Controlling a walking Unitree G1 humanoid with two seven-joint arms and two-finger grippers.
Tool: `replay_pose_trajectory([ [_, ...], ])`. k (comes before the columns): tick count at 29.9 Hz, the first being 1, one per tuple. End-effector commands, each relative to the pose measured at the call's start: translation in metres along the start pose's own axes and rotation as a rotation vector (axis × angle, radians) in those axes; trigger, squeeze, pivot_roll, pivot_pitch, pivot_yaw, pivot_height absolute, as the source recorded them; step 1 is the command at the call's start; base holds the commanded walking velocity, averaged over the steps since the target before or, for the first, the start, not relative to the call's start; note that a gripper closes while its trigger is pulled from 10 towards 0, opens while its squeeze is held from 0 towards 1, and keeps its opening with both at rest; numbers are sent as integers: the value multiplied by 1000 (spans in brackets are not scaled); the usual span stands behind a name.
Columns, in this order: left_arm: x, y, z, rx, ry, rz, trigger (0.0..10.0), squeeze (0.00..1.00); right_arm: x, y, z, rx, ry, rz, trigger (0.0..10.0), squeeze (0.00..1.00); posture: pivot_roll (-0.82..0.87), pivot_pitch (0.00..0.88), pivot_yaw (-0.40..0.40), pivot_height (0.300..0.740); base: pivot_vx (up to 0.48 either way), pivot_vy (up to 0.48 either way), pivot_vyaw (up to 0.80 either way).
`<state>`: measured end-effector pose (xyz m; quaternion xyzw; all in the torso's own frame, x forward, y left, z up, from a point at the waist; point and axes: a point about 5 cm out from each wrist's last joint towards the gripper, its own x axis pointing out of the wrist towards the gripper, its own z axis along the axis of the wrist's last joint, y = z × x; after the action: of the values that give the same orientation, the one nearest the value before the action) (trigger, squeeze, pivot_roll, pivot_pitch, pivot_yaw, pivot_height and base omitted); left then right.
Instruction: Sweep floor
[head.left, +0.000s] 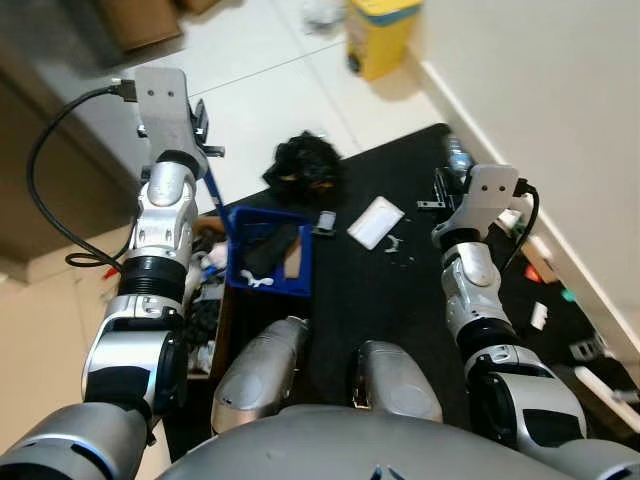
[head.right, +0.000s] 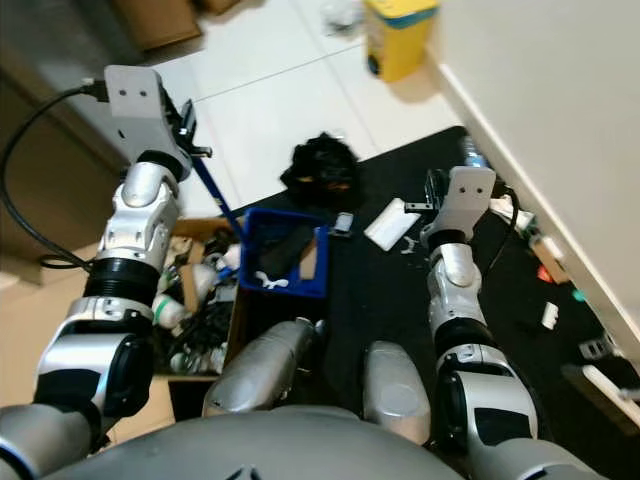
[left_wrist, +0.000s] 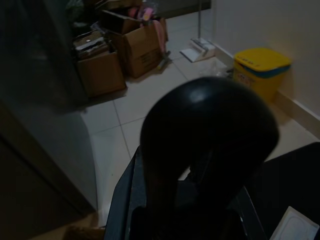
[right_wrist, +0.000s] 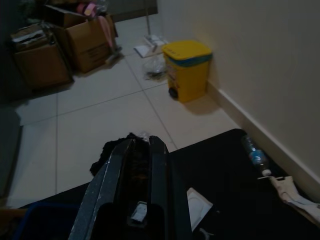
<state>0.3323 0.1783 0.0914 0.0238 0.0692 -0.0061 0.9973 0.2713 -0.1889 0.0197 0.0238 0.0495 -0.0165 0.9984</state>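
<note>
Blue dustpan (head.left: 268, 252) rests on a black mat (head.left: 390, 300), its handle held by the raised left gripper (head.left: 203, 130), while the right gripper (head.left: 441, 190), fingers nearly together and empty, hovers near scattered scraps (head.left: 398, 250); sweeping seems underway, needing debris pushed panward.

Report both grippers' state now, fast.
Left gripper: raised, shut on the blue handle of the blue dustpan.
Right gripper: fingers close together, holding nothing, above the black mat.
</note>
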Motion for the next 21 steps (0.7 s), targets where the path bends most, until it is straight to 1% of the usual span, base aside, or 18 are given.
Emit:
replay_pose_trajectory([
  [1,5,-3,9,4,-16,-18,10000,0,-3,-3,-4,-2,16,-13,10000,0,56,0,45,740,0,0,0],
  [21,6,-9,7,47,-14,-56,10000,0,-2,-3,-3,2,14,-10,10000,0,49,0,49,740,0,0,0],
])
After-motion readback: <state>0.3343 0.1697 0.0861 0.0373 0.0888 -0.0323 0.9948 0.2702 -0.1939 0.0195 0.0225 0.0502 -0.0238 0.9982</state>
